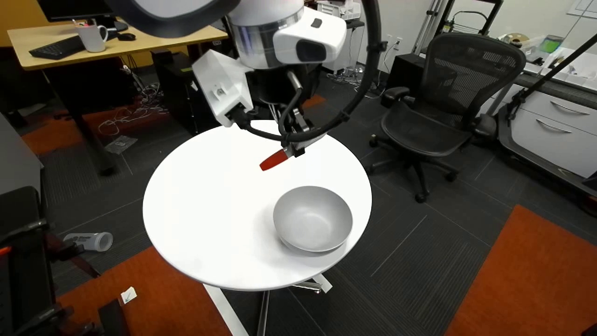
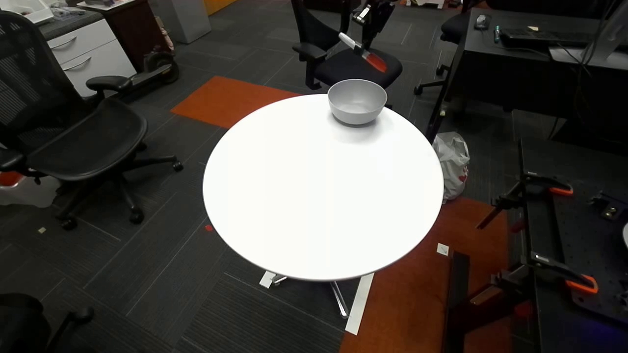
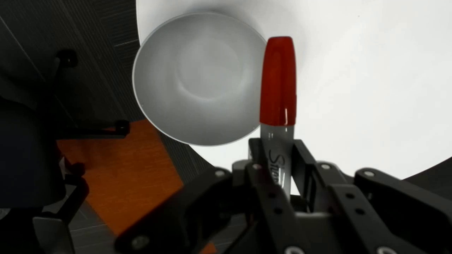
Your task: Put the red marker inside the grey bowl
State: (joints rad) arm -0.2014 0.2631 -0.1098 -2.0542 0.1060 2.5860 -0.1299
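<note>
The red marker has a red cap and a light grey barrel. My gripper (image 3: pixel 277 144) is shut on the marker's barrel, with the red cap (image 3: pixel 278 81) sticking out past the fingertips. The marker also shows in both exterior views (image 1: pixel 274 160) (image 2: pixel 375 62), tilted and held in the air above table height. The grey bowl (image 3: pixel 204 77) is upright and empty near the table's edge, and shows in both exterior views (image 1: pixel 312 219) (image 2: pixel 357 103). In the wrist view the cap overlaps the bowl's right rim, but the marker is apart from the bowl. The barrel's rear end is partly hidden by the fingers.
The bowl stands on a round white table (image 1: pixel 210 210). A black mesh chair (image 1: pixel 447 98) stands beside the table. A desk with a mug (image 1: pixel 92 38) is behind. A black cable loops around the wrist of the arm.
</note>
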